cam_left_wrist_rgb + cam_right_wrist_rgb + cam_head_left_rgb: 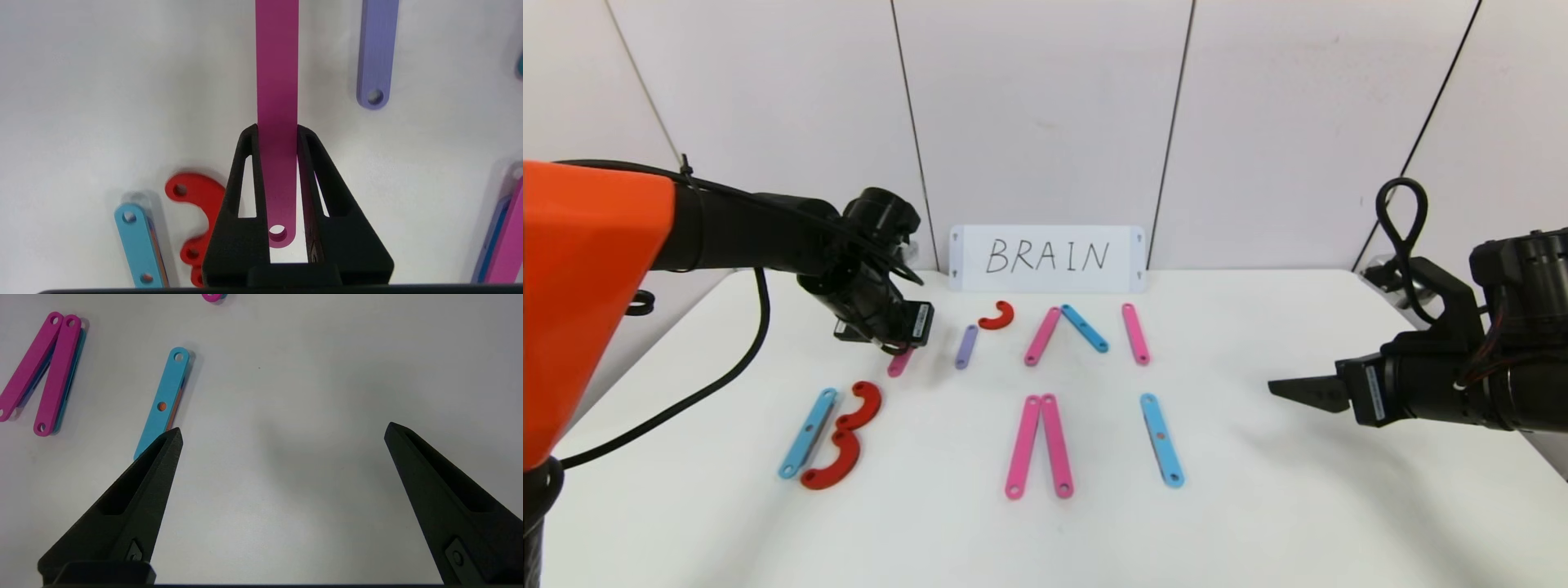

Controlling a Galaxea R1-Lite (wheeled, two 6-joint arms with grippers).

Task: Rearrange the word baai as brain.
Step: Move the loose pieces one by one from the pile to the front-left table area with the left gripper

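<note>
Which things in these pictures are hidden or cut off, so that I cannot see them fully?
- Pink bar: in the head view the left claw covers most of it; in the left wrist view its far end is cut off.
- Purple bar: cut off in the left wrist view.
- Blue bar: right claw, open, hides its near end in the right wrist view.

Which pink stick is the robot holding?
The long pink bar by the purple bar. The left gripper pinches it; the other pink bars lie free on the table.
</note>
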